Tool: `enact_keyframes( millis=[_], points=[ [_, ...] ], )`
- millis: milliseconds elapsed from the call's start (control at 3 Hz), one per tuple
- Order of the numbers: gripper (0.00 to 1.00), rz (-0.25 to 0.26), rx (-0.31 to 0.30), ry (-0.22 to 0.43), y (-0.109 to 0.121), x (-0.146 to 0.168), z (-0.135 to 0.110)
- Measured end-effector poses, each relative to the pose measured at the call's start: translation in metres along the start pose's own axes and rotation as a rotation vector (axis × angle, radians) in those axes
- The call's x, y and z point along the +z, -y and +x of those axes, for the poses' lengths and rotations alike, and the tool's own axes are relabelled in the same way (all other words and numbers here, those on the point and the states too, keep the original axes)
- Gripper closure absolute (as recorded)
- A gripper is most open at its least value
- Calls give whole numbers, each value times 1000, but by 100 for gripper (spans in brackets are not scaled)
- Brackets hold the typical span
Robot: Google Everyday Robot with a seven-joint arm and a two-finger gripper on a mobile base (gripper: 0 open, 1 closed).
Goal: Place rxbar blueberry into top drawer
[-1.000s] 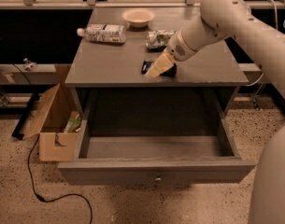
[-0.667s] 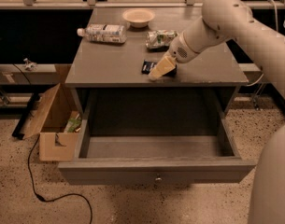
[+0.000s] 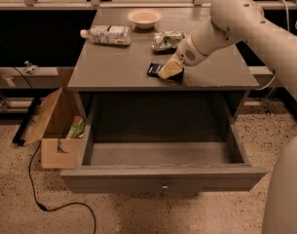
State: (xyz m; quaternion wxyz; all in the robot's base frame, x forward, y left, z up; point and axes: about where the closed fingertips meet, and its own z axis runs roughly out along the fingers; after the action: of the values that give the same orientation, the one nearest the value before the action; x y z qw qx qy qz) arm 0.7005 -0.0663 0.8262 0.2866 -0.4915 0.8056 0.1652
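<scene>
The rxbar blueberry (image 3: 154, 69), a small dark navy bar, lies flat on the cabinet top near its front edge, right of centre. My gripper (image 3: 170, 70) comes in from the right and sits low on the right end of the bar, covering part of it. The top drawer (image 3: 138, 180) is pulled fully open below the cabinet top, and its grey floor shows nothing inside. Its small round knob (image 3: 164, 185) is on the plain front.
On the cabinet top (image 3: 109, 67) lie a clear plastic bottle (image 3: 106, 34) at the back left, a pale bowl (image 3: 144, 18) at the back and a green-and-silver drink can (image 3: 166, 39). An open cardboard box (image 3: 53, 130) and a black cable (image 3: 38, 189) are on the floor left.
</scene>
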Motion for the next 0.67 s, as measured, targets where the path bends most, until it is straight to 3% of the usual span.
enact_keyframes(
  millis=[333,667],
  points=[
    [99,25,-62,42,-20,-25,-7],
    [100,61,-87,87,-50,-61,-3]
  ],
)
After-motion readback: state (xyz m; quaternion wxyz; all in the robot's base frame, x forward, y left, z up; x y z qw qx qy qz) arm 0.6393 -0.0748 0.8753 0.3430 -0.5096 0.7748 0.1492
